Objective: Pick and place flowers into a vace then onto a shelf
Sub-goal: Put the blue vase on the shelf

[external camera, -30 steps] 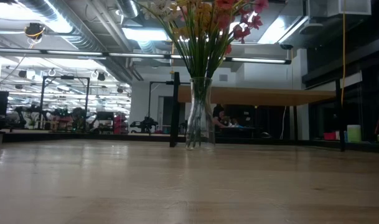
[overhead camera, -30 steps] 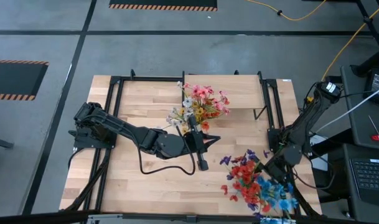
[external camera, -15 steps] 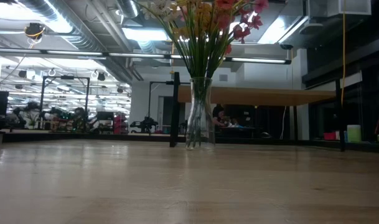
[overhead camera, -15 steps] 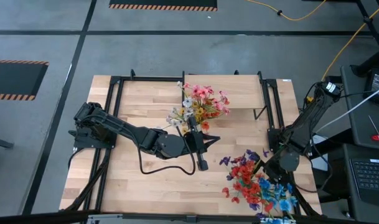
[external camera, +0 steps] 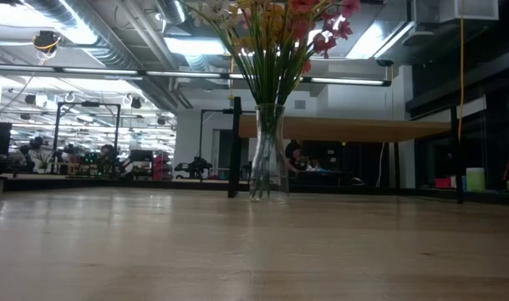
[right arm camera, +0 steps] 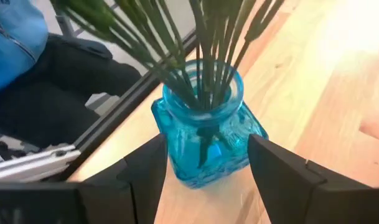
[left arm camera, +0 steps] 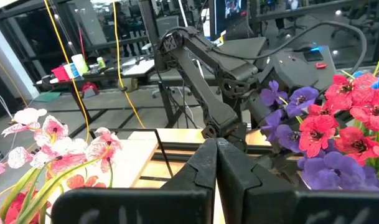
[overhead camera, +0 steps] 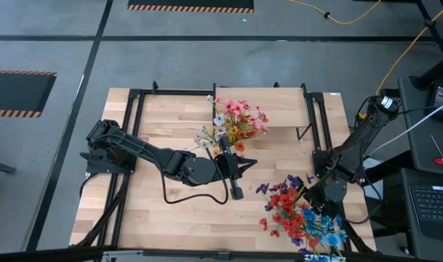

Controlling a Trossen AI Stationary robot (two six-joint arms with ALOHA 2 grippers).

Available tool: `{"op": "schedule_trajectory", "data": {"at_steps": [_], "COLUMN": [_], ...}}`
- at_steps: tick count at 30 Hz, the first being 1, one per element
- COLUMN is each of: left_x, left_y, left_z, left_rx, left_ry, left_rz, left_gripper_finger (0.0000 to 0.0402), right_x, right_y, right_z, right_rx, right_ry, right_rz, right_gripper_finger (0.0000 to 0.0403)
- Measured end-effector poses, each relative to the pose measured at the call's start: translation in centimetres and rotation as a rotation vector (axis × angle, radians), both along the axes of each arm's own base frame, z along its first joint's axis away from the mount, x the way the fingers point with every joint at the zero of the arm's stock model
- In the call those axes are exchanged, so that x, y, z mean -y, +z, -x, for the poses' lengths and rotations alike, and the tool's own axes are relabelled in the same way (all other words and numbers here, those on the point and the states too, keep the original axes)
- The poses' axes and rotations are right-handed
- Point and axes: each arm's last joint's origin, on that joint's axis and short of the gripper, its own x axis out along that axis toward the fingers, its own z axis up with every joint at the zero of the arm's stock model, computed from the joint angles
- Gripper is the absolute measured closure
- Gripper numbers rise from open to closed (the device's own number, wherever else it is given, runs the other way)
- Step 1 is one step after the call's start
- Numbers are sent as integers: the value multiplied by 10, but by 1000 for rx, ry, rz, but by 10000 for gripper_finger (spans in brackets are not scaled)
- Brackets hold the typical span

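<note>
Taking the blue glass jar (right arm camera: pixel 203 134) as the landmark, the right gripper (right arm camera: pixel 205 165) is found nearest of all; its two dark fingers (right arm camera: pixel 145 165) are spread wide, one on each side of the jar's body, and no contact can be made out, so nothing is judged to be held yet. The jar stands upright at the near right corner of the table (overhead camera: pixel 156 211); its long axis is vertical, and green stems rise from its neck to a bunch of red, purple and blue flowers (overhead camera: pixel 297 211). The jar therefore lies straight between the right jaws, and a plain closing across its width is all that a grasp appears to call for; the right arm is much the nearer of the two. Farther from the jar, toward the table's middle, the left gripper (left arm camera: pixel 215 163) is seen pressed fully shut and empty, pointing level toward the right arm's base. Beyond it a clear glass vase (external camera: pixel 268 150) of pink, white and yellow blooms stands just before the shelf (overhead camera: pixel 279 109), the farthest thing from the jar.
</note>
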Motion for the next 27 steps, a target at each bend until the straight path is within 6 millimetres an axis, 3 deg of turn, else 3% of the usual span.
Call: {"op": "schedule_trajectory", "data": {"at_steps": [27], "left_x": [0], "left_y": [0], "left_z": [0], "left_rx": [2], "left_ry": [0], "left_rz": [7], "left_gripper_finger": [398], "right_x": [-19], "right_y": [-8], "right_z": [-14], "right_rx": [68], "right_ry": [23], "right_rz": [-22], "right_gripper_finger": [180]}}
